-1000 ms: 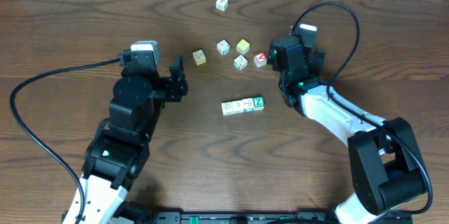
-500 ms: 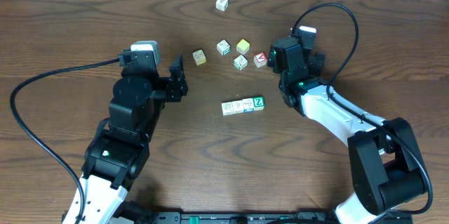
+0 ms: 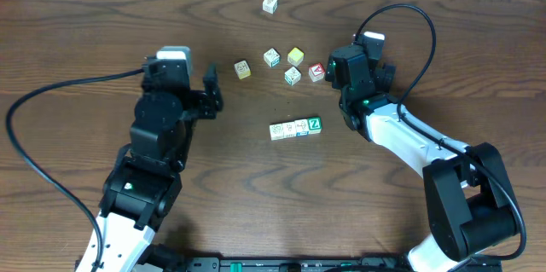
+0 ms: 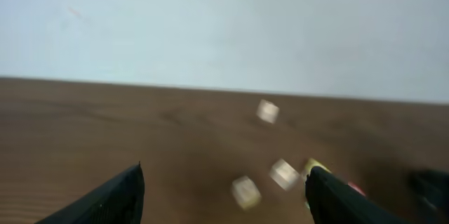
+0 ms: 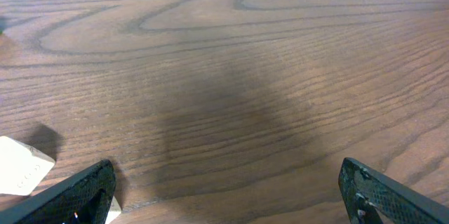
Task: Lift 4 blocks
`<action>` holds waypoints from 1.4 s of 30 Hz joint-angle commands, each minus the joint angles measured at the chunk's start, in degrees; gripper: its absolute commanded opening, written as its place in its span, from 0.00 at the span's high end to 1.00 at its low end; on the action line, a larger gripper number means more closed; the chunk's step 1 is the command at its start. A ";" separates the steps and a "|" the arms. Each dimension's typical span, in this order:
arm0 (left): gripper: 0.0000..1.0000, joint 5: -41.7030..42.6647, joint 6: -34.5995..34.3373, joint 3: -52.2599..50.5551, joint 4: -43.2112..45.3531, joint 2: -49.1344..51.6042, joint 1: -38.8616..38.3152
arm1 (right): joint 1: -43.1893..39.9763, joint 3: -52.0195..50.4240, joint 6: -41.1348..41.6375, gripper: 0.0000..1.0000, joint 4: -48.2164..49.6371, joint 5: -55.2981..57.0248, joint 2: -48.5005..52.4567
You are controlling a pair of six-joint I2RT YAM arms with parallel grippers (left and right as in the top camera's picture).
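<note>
The four blocks (image 3: 296, 128) lie nearest, touching in a short row on the dark wooden table (image 3: 77, 33) between the arms, with the green Z block (image 3: 315, 124) at the right end. Neither tool touches them. The left gripper (image 4: 223, 210) is spread wide and empty. The right gripper (image 5: 231, 199) is also spread and empty, near the red-faced cube (image 3: 316, 72). Beyond sit the yellow-faced cube (image 3: 295, 55), three loose cream cubes (image 3: 271, 56) and, farthest, a lone cube (image 3: 270, 3).

My left wrist view is blurred, cubes (image 4: 245, 191) mere smears; my right view's edge cuts a pale cube (image 5: 21, 166); overhead, prints on the blocks (image 3: 295, 127) are mostly unreadable
</note>
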 commanded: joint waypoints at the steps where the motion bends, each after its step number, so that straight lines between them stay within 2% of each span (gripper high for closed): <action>1: 0.26 -8.07 5.88 1.46 2.10 -0.63 2.82 | -0.44 0.79 0.09 0.01 -0.04 0.92 -1.36; 8: 0.26 1.07 7.06 1.46 3.04 -5.95 14.34 | -0.44 0.79 0.09 0.01 -0.04 0.92 -1.36; 12: 0.25 7.52 9.16 1.46 -2.23 -15.52 20.83 | -0.44 0.79 0.09 0.01 -0.04 0.92 -1.36; 18: 0.25 4.87 9.77 1.36 -15.37 -32.24 21.22 | -0.44 0.79 0.09 0.01 -0.04 0.92 -1.36; 24: 0.25 3.08 9.81 -2.93 -16.26 -42.93 19.71 | -0.44 0.79 0.09 0.01 -0.04 0.92 -1.36; 27: 0.25 2.95 9.79 -7.52 -11.28 -45.79 19.32 | -0.44 0.79 0.09 0.01 -0.04 0.92 -1.36; 36: 0.25 2.91 10.71 -29.81 17.81 -51.49 19.32 | -0.44 0.79 0.09 0.01 -0.04 0.92 -1.36; 39: 0.25 2.89 12.90 -34.62 22.47 -52.70 19.32 | -0.44 0.79 0.09 0.01 -0.04 0.92 -1.36; 42: 0.25 2.86 17.07 -37.33 23.04 -53.57 19.43 | -0.44 0.79 0.09 0.01 -0.04 0.92 -1.36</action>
